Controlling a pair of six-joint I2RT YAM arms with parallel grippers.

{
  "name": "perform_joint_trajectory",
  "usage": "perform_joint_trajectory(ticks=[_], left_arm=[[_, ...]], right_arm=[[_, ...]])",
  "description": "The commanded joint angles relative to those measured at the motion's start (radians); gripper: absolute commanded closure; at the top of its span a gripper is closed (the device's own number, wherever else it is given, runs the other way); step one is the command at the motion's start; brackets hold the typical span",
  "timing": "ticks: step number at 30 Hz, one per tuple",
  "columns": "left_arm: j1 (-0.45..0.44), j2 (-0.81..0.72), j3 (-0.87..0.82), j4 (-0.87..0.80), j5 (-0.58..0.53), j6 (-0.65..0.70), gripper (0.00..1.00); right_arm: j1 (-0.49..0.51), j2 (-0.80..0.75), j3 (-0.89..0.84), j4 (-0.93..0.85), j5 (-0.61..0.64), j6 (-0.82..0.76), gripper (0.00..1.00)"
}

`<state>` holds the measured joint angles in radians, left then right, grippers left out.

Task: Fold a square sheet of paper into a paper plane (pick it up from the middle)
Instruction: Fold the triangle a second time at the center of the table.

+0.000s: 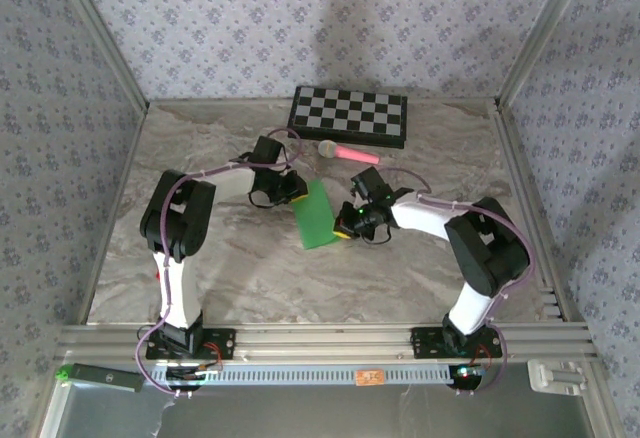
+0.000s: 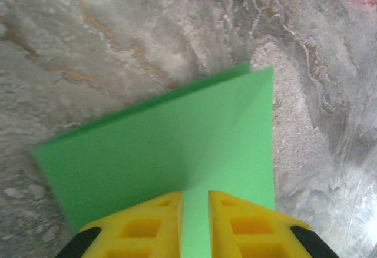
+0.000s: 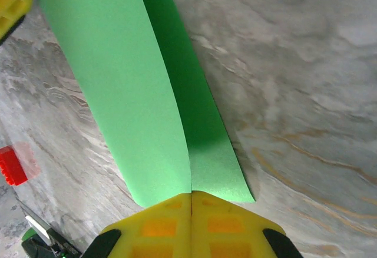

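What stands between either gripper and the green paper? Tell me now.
Nothing visible. The right gripper is shut on the green paper; the left gripper is over the paper's flat face, jaws slightly apart.

Right wrist view crops the green paper (image 3: 118, 81)

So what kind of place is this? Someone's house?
Probably a robot practice booth, not a house: wallpapered panels in metal frames box in a marble-look table, and the left arm and right arm are bolted to a rail at its near edge.
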<state>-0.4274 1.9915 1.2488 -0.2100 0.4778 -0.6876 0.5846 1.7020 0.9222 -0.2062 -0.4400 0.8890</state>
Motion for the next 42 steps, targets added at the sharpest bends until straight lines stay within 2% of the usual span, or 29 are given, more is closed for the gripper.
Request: perform_joint_trajectory(ticks=[1, 9, 22, 31, 42], left_arm=[[0.008, -0.022, 0.003, -0.031, 0.0, 0.029, 0.83], [-0.002, 0.007, -0.022, -0.029, 0.015, 0.033, 0.86], [-0.016, 0.074, -0.002, -0.029, 0.033, 0.054, 0.9], [-0.016, 0.082, -0.012, -0.019, 0.033, 0.054, 0.92], [-0.017, 0.082, -0.018, -0.012, 0.036, 0.044, 0.92]], right_arm=[[-0.006, -0.037, -0.024, -0.037, 0.021, -0.02, 1.0], [0.005, -0.024, 0.012, -0.015, 0.004, -0.032, 1.0], [0.052, 0.116, 0.161, 0.099, -0.034, -0.002, 1.0], [0.072, 0.214, 0.232, 0.116, -0.004, 0.02, 1.0], [0.077, 0.25, 0.238, 0.111, 0.043, 0.04, 1.0]])
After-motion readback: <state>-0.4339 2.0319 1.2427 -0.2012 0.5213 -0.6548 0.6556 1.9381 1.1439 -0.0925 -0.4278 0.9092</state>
